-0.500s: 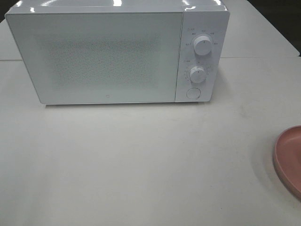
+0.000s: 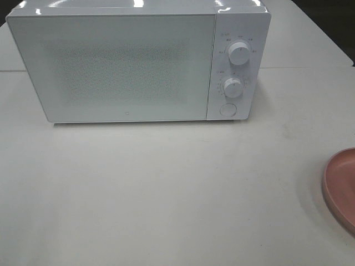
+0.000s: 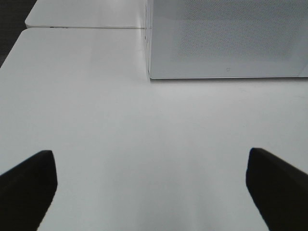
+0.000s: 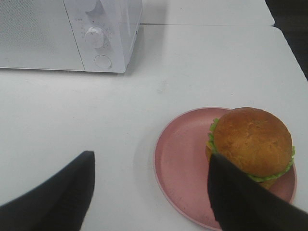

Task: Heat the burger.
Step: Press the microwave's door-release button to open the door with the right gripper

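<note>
1. The surface [image 2: 166,194], white and matt, is carrying everything in the scene.
2. The microwave [image 2: 138,64] is standing at the far side with its door [image 2: 83,83] shut, so opening it is looking like the first step. Nothing is heating yet.
3. The plate [image 4: 183,159], round and pink, is sitting to the right of the microwave, nearer the robot and well apart from it. In the high view only its rim is showing at the right edge.
4. The burger [image 4: 252,139] is sitting upright on the plate, off toward one side rather than at the centre, and is falling outside the high view.
5. Handling, as a judgement:
   - The burger is looking light and soft, and its glossy bun is probably slippery.
   - The loose layers of lettuce, cheese and patty are likely to shift under a hard or tilted squeeze.
   - A gentle, level hold across the sides, low enough to catch the patty, is seeming safest.
   - The stiff plate rim is offering a firmer alternative.
6. The right jaws are hanging spread above the surface, gripping nothing. One finger [image 4: 250,202] is overlapping the burger's near side in the wrist view, but it is not touching.
7. The left jaws are standing wide apart and empty, facing the door from well back.
8. Two knobs, upper [image 2: 239,53] and lower [image 2: 233,87], are sitting above a round button [image 2: 227,110] on the panel.
</note>
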`<state>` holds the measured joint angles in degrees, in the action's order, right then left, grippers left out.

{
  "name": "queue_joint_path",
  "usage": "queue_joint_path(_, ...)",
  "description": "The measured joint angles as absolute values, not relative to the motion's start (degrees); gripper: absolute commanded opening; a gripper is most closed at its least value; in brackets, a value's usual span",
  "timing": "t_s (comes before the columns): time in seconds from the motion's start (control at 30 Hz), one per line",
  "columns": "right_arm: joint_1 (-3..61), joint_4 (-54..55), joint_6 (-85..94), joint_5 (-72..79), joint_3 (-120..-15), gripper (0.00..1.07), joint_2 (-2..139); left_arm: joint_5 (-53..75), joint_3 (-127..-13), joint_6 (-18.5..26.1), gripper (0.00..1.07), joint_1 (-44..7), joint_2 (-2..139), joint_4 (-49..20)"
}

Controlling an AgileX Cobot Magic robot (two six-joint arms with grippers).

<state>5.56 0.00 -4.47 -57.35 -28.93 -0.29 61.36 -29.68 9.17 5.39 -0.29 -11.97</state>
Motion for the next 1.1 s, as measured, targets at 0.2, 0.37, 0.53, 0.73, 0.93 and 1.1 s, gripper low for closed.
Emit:
queue_joint_path(0.2, 5.56, 0.00, -4.47, -56.72, -31.11, 0.67, 3.27, 61.36, -29.68, 9.17, 1.00, 5.39, -0.29, -11.97)
queue_joint_path(0.37, 5.56, 0.00, -4.47, -53.80, -32.60, 0.68, 9.40, 61.36, -29.68, 9.17, 1.00, 5.39, -0.29, -11.97)
queue_joint_path(0.53, 5.56, 0.00, -4.47, -50.65, -32.83, 0.74, 14.21, 61.36, -29.68, 9.17, 1.00, 5.39, -0.29, -11.97)
queue_joint_path(0.73, 5.56, 0.00, -4.47, -44.29, -32.95, 0.76, 22.63, 61.36, -29.68, 9.17, 1.00, 5.39, -0.29, -11.97)
queue_joint_path(0.93, 5.56, 0.00, -4.47, -37.99, -32.95, 0.77, 29.28, 61.36, -29.68, 9.17, 1.00, 5.39, -0.29, -11.97)
queue_joint_path(1.1, 5.56, 0.00, -4.47, -32.37, -32.95, 0.76, 34.66, 61.36, -29.68, 9.17, 1.00, 5.39, -0.29, -11.97)
